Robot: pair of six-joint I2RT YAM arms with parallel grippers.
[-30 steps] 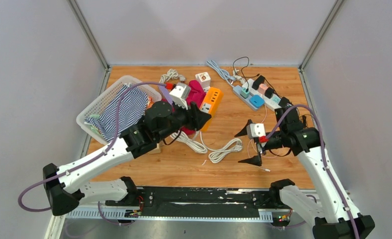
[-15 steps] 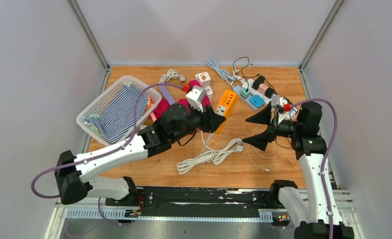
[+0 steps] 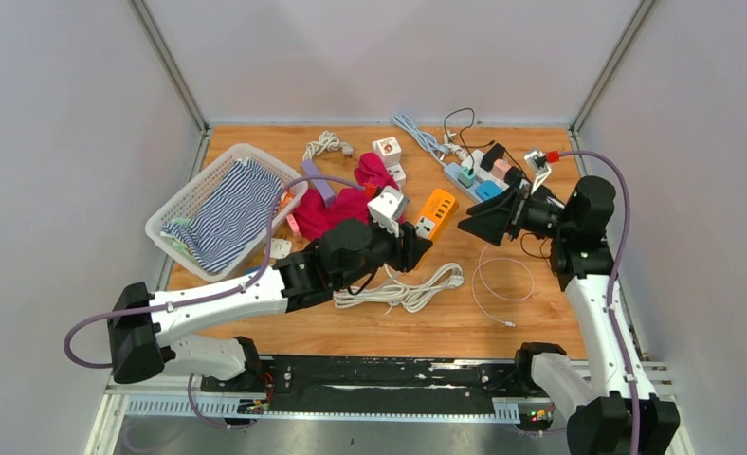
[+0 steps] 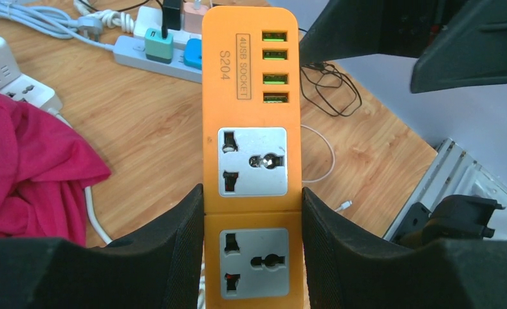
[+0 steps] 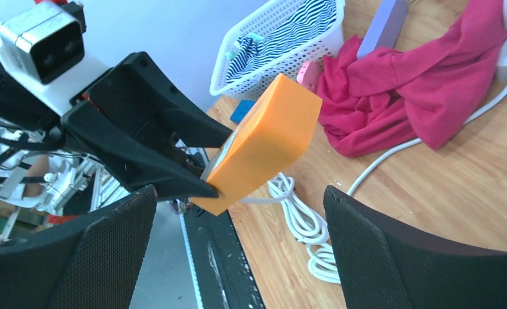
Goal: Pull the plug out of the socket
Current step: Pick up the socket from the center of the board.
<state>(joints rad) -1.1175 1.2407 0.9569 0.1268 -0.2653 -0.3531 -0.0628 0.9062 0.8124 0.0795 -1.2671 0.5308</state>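
I am clenching my left gripper (image 4: 251, 193) on the orange socket strip (image 4: 251, 96), holding it above the bench (image 4: 141, 141) ahead of my right gripper (image 5: 239, 193), which is gaping wide on nothing, so the pull is not yet happening and no plug is showing in the strip's sockets.
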